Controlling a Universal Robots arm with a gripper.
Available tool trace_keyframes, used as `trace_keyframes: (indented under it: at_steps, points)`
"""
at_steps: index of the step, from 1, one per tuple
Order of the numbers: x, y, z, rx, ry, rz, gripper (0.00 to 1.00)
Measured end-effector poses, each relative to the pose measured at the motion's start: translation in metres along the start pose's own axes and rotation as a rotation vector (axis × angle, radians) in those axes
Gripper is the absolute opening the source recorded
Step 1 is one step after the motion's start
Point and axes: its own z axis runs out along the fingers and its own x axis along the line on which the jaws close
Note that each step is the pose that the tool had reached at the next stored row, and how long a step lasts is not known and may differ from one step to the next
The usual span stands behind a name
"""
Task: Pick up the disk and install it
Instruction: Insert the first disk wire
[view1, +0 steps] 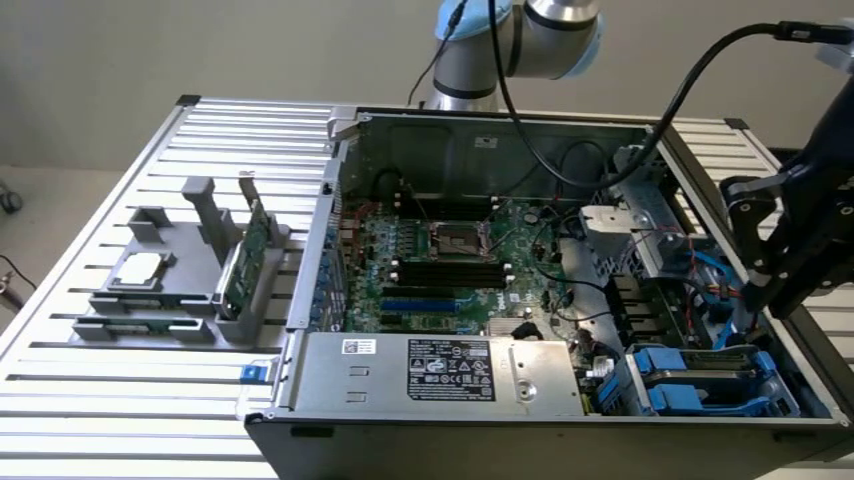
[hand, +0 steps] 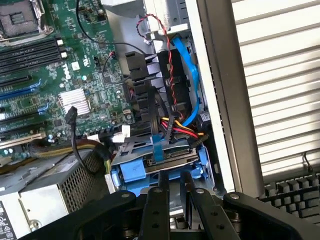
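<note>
Gripper (view1: 758, 298) (hand: 174, 176) hangs over the drive-bay corner of the open computer case (view1: 534, 445), at the exterior view's right. Jaws narrow, a slim gap between them, nothing seen clamped. Disk (view1: 697, 382) (hand: 175, 157) with blue frame sits down in the bay, beside the power supply (view1: 441, 372), with cables (hand: 175, 127) just behind it. Wrist view puts the jaw tips at the disk's near edge. Grey parts holder (view1: 174, 290) is on the bench (view1: 120, 400), well apart.

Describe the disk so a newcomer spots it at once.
Start at the open computer case on the slatted table. In its corner at the exterior view's lower right, beside the silver power supply, sits the disk. Its bright blue plastic frame sets it apart from that grey box.
</note>
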Motion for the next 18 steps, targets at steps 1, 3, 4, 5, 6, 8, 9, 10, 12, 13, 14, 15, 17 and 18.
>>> trace_keyframes:
  at_steps: [1, 3, 4, 5, 6, 8, 9, 10, 12, 13, 14, 15, 17, 18]
  points:
    - [0.000, 0.0001, 0.0011, -0.0020, 0.0014, 0.012, 0.24]
    - [-0.001, 0.0004, 0.0033, -0.0065, 0.0044, 0.036, 0.24]
    - [-0.001, 0.0005, 0.0044, -0.0089, 0.0058, 0.046, 0.24]
    - [-0.001, 0.0007, 0.0054, -0.0117, 0.0073, 0.056, 0.24]
    - [-0.002, 0.0009, 0.0066, -0.0149, 0.0090, 0.065, 0.24]
    - [-0.003, 0.0014, 0.0091, -0.0213, 0.0122, 0.083, 0.24]
    - [-0.004, 0.0018, 0.0102, -0.0239, 0.0134, 0.090, 0.24]
    - [-0.005, 0.0021, 0.0112, -0.0258, 0.0145, 0.097, 0.24]
    - [-0.006, 0.0028, 0.0132, -0.0294, 0.0164, 0.110, 0.24]
    - [-0.007, 0.0032, 0.0142, -0.0311, 0.0174, 0.117, 0.24]
    - [-0.008, 0.0035, 0.0155, -0.0328, 0.0185, 0.125, 0.24]
    - [-0.009, 0.0038, 0.0165, -0.0341, 0.0193, 0.132, 0.24]
    - [-0.010, 0.0043, 0.0188, -0.0364, 0.0210, 0.150, 0.24]
    - [-0.011, 0.0045, 0.0199, -0.0372, 0.0218, 0.159, 0.24]
